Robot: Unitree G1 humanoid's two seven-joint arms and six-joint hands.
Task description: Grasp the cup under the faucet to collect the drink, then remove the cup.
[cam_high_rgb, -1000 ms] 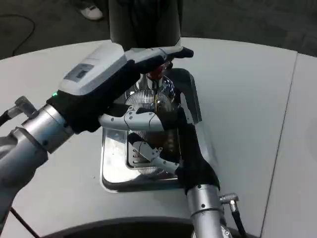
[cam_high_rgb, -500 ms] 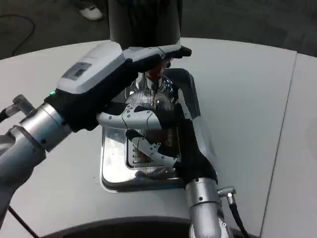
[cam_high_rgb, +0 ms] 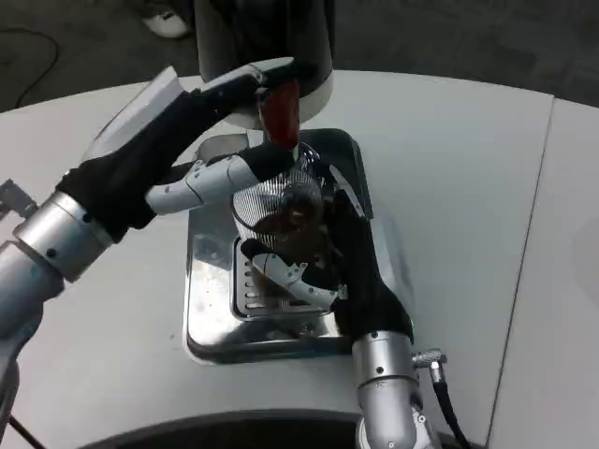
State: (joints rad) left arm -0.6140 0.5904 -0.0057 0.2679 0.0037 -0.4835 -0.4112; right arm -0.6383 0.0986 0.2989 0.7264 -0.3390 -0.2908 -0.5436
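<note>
A clear ribbed cup [cam_high_rgb: 281, 208] with dark drink in it sits over the grate of the metal drip tray [cam_high_rgb: 208, 313], right below the faucet. My right hand [cam_high_rgb: 348, 267] comes in from the near side and is closing on the cup, fingers wrapped around its near and right sides. My left hand [cam_high_rgb: 173, 140] reaches in from the left. Its long fingers lie against the red tap handle [cam_high_rgb: 279, 112], and its thumb stretches toward the cup's left rim. The cup's lower part is hidden behind my right fingers.
The dark dispenser body [cam_high_rgb: 264, 37] stands at the back of the tray. White table [cam_high_rgb: 468, 206] spreads wide to the right and left of the tray. A seam in the table runs down the far right.
My left hand has drawn back to the left and turned, uncovering the red tap handle. Dark drink now shows in the cup. My right hand is closing on the cup; the whole view shifted slightly.
</note>
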